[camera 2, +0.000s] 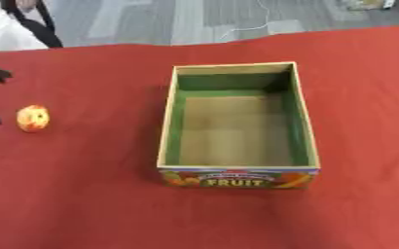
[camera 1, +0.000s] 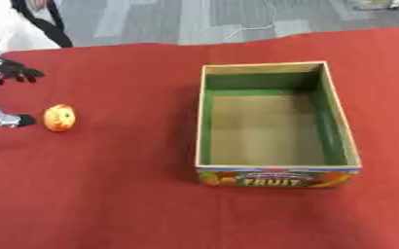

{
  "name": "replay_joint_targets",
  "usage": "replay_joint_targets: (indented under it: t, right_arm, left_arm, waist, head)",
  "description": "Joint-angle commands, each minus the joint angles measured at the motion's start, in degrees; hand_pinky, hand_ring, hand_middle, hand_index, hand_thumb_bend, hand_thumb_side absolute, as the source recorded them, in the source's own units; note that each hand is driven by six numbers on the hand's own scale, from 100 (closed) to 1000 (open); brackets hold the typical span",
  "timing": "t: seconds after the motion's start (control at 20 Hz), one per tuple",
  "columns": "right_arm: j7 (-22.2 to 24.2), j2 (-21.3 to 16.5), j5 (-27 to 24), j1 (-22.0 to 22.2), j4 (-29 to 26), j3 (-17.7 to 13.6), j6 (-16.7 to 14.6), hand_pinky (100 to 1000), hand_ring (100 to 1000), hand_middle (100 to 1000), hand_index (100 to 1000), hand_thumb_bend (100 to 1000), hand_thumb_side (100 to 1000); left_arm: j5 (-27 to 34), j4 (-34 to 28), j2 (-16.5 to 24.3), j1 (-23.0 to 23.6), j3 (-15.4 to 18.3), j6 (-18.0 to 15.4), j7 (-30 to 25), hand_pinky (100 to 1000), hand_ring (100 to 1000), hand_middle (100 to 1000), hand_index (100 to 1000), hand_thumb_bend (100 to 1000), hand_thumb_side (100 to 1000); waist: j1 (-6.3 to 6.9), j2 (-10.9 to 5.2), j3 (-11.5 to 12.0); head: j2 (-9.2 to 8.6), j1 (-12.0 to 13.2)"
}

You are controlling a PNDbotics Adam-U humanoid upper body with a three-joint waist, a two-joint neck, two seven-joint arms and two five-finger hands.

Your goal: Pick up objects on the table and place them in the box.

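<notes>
A small round orange-and-yellow fruit (camera 1: pixel 59 118) lies on the red cloth at the left, well apart from the box. The cardboard box (camera 1: pixel 351 141) stands in the middle with green inner walls, a bare brown floor and FRUIT printed on its front; nothing lies inside it. My left hand (camera 1: pixel 14 72) enters at the left edge, mostly cut off. Its dark fingers spread out above the fruit, and its thumb (camera 1: pixel 7 119) points at the fruit's left side, close to it or just touching. The hand is open and holds nothing. My right hand does not show.
The red cloth (camera 1: pixel 109 194) covers the whole table. Its far edge runs along the top, with grey floor behind. Bare cloth lies between the fruit and the box, and in front of both.
</notes>
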Motion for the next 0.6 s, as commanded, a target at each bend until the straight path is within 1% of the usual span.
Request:
replay_joint_targets:
  t: [0.05,0.35,0.6]
  right_arm:
    - [0.3,-1.2,-0.5,-1.1,-1.2,0.1,0.0,851,864,618,822,100,1000]
    - [0.3,-1.2,-0.5,-1.3,-1.2,0.1,0.0,851,864,618,822,100,1000]
    - [0.3,-1.2,-0.6,-1.4,-1.2,0.1,-0.1,852,865,619,822,100,1000]
  left_arm:
    - [-1.2,0.3,1.2,-1.5,-0.4,-0.5,-0.8,644,800,797,1000,483,787]
    - [-2.5,2.7,0.2,-2.9,-0.9,-0.6,-1.1,640,798,794,1000,474,789]
    - [-4.0,5.0,-0.3,-3.4,-0.8,-0.3,-1.1,637,800,794,1000,479,779]
  waist:
    - [-0.10,-0.95,-0.1]
    - [-0.05,-0.83,-0.5]
    - [0.02,-0.73,-0.8]
  head:
    - [-0.45,-0.1]
    - [0.03,-0.2]
    - [-0.23,0.3]
